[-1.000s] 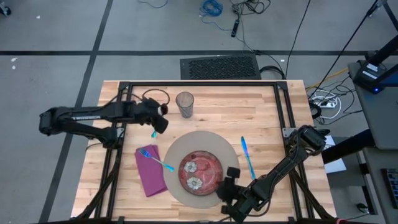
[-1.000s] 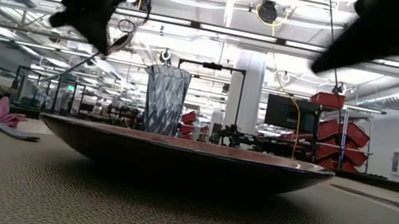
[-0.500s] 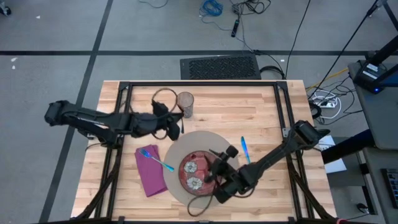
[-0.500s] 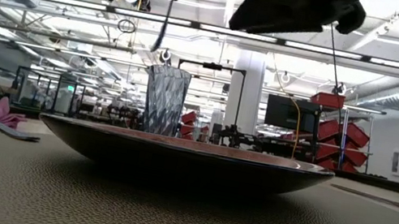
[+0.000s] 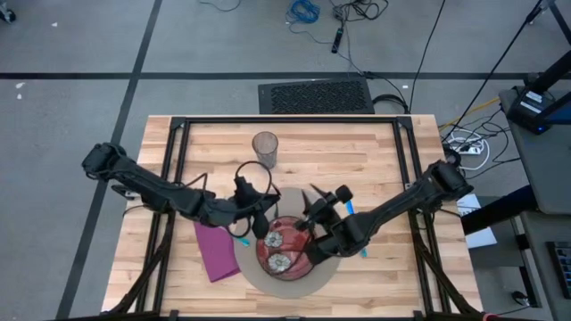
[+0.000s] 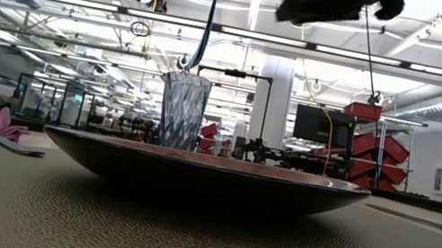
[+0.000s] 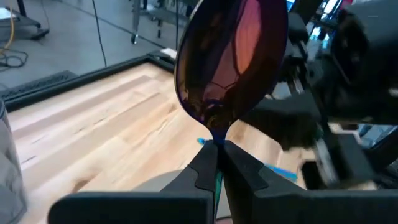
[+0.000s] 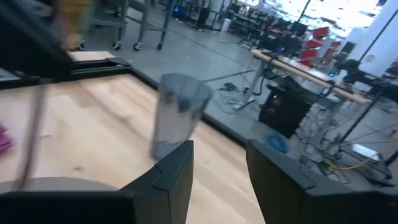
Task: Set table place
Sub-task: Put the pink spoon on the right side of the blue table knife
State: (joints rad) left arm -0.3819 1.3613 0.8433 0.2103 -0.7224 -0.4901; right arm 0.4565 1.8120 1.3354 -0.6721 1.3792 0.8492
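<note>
Both grippers above the red plate (image 5: 285, 247).
Your left gripper (image 7: 217, 163) pinches a spoon (image 7: 231, 62); your right gripper (image 8: 219, 167) gapes empty, facing the glass (image 8: 178, 112).

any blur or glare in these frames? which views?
Right wrist view: glass and wood smeared by motion blur. Left wrist view: spoon held in the left hand is sharp, the arm behind it soft. Low view: bright ceiling lights, plate dark against them. High view: clean, even light.

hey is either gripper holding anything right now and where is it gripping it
The left gripper pinches a spoon by its blue handle, just below the bowl. The right gripper holds nothing.
</note>
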